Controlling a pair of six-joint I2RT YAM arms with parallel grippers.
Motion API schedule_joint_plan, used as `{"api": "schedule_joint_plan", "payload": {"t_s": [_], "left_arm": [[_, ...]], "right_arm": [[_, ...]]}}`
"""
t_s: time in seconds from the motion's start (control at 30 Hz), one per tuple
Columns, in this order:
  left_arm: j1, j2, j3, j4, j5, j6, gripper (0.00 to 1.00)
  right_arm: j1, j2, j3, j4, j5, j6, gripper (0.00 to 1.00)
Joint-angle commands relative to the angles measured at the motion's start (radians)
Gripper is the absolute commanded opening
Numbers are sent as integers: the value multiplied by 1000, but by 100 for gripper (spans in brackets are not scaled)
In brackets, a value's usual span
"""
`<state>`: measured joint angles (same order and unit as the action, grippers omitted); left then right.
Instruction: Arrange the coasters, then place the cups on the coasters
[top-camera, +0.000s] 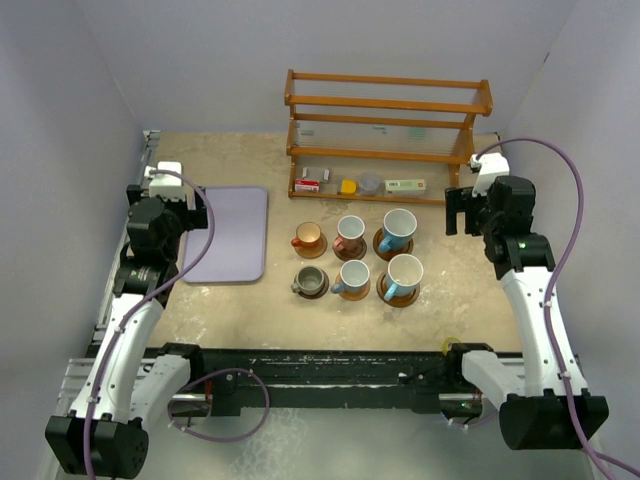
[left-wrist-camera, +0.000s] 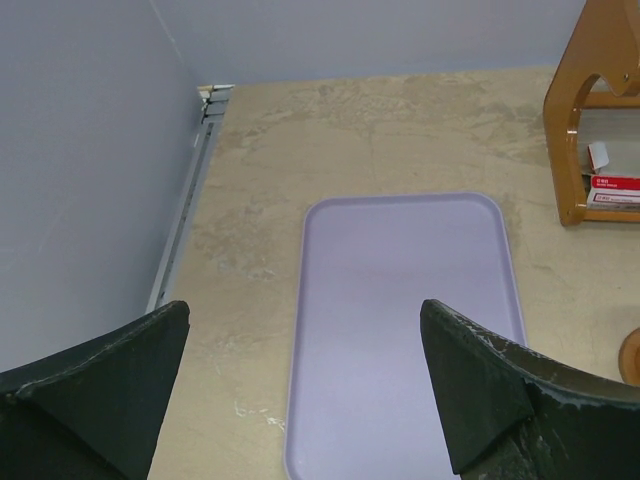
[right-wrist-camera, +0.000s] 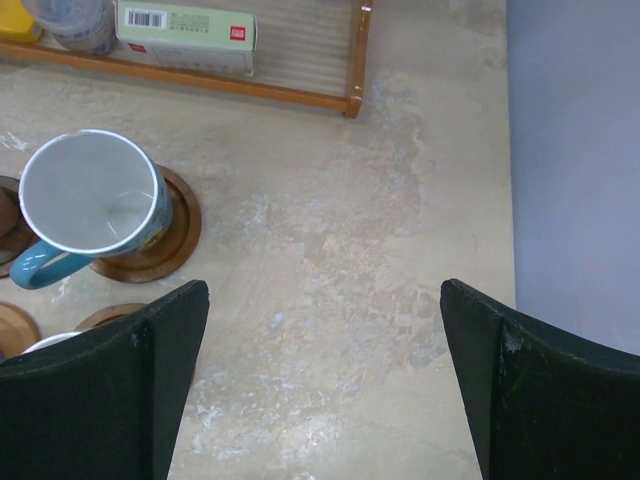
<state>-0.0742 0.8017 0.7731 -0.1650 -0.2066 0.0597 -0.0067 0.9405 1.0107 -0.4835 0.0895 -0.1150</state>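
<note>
Six cups stand in two rows of three, each on a round wooden coaster. In the far row are an orange cup (top-camera: 309, 236), a reddish one (top-camera: 350, 231) and a large light blue one (top-camera: 398, 228). In the near row are an olive-grey cup (top-camera: 307, 280), a medium blue one (top-camera: 353, 276) and a second large light blue one (top-camera: 404, 275). The right wrist view shows a light blue cup (right-wrist-camera: 90, 195) on its ringed coaster (right-wrist-camera: 172, 240). My left gripper (top-camera: 162, 195) (left-wrist-camera: 303, 320) hangs open above the tray's left edge. To the right of the cups, my right gripper (top-camera: 465, 215) (right-wrist-camera: 324, 295) is open over bare table.
A lavender tray (top-camera: 230, 235) (left-wrist-camera: 400, 320) lies left of the cups with nothing on it. A wooden rack (top-camera: 385, 130) (left-wrist-camera: 590, 120) holding small boxes and containers stands behind the cups. Grey walls close in the left, right and back.
</note>
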Motion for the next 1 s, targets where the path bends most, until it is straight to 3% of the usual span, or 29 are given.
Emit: {"api": "schedule_joint_plan", "payload": {"t_s": [0.0,0.43,0.97], "left_arm": [[7,-70,-17,108,21,-14,94],[8,-168,-51,59,75,42,96],[70,-176,-72,68,101,31,97]], "right_arm": [[0,-91,-1,62,33,15,100],[0,-199,-60,84,26,-44,100],[-2,-244,-83,79,7,-55,100]]}}
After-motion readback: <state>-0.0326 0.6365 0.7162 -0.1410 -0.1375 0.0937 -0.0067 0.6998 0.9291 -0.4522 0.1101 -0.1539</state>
